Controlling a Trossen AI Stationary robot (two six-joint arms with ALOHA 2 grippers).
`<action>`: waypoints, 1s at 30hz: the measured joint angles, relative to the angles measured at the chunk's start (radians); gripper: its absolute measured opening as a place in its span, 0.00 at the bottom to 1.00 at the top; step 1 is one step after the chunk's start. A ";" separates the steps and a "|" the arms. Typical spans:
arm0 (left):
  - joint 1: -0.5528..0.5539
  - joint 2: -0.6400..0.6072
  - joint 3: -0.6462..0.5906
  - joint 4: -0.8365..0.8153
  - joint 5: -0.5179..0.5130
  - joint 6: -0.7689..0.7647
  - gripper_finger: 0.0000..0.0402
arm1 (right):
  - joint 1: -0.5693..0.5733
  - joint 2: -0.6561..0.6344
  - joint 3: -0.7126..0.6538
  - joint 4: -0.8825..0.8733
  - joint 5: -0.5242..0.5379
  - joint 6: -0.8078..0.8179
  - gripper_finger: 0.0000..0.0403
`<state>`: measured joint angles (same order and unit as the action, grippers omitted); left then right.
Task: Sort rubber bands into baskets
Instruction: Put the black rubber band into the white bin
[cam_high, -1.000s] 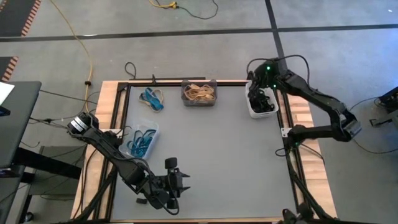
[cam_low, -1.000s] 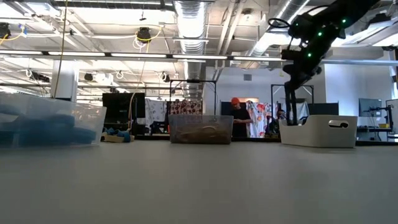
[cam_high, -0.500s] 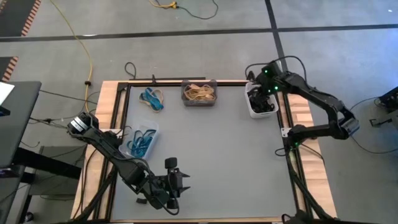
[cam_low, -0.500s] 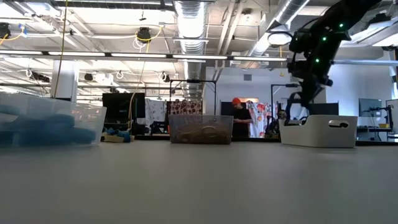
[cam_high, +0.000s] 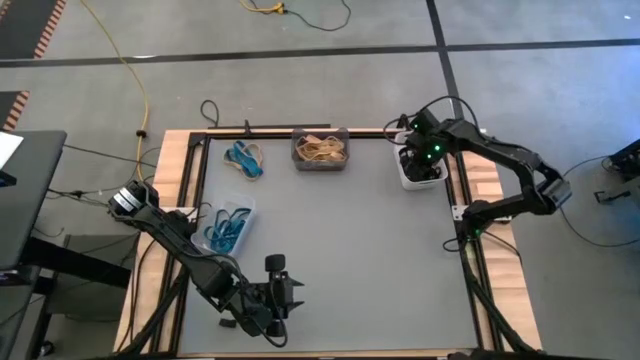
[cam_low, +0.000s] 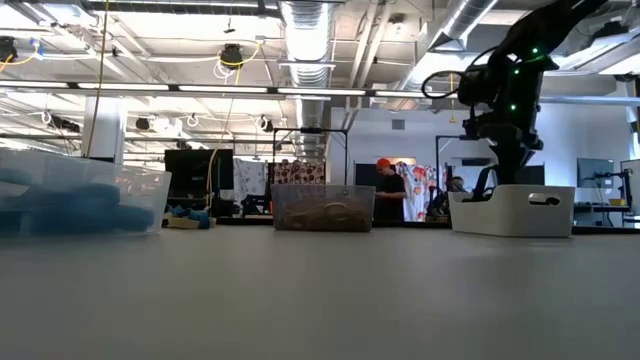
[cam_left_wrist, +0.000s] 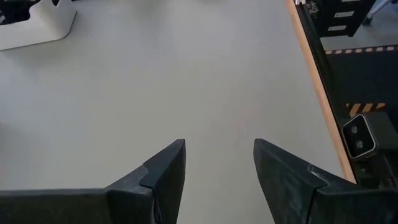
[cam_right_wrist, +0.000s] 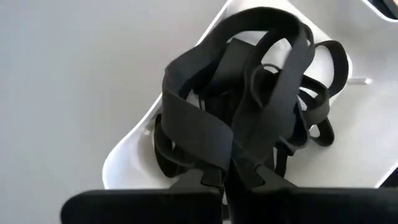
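Observation:
The white basket (cam_high: 406, 172) stands at the table's far right and holds a heap of black rubber bands (cam_right_wrist: 249, 106). My right gripper (cam_right_wrist: 227, 180) is down in it, shut on black bands; it also shows in the low view (cam_low: 492, 180). The dark grey basket (cam_high: 320, 150) at the far middle holds tan bands. The clear basket (cam_high: 228, 222) at the left holds blue bands. A few loose blue bands (cam_high: 245, 158) lie flat on the table at the far left. My left gripper (cam_left_wrist: 217, 162) waits open over bare table near the near edge. My right gripper pinches black bands (cam_right_wrist: 231, 149) between its two shut fingers, coming from above and pointing down into the white basket. Several wide strands run together at the fingertips. The rest of the bands lie slack in the basket; one band or several, I cannot tell.
The table is grey with a wooden and black frame (cam_high: 185, 170) round it. The middle and near right of the table show bare surface. A yellow cable (cam_high: 130, 70) lies on the floor beyond the table. A person (cam_low: 385, 190) stands far off in the room.
My right gripper has gone down into the white basket and a little toward the table's right edge, and the arm's wrist has swung toward the near edge over the basket.

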<state>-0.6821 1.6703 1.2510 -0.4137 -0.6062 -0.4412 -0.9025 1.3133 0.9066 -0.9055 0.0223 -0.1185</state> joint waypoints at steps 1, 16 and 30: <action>0.000 0.000 0.000 0.000 0.000 0.002 0.45 | 0.000 -0.003 0.000 0.000 0.002 0.004 0.06; 0.000 0.000 0.000 0.000 0.025 0.011 0.45 | 0.010 -0.019 0.000 -0.117 0.119 0.059 0.13; -0.016 0.000 0.000 -0.034 0.079 -0.054 0.45 | 0.091 -0.019 -0.001 -0.137 0.117 0.054 0.58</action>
<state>-0.6981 1.6707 1.2510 -0.4474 -0.5274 -0.4954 -0.8113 1.2942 0.9058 -1.0424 0.1398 -0.0641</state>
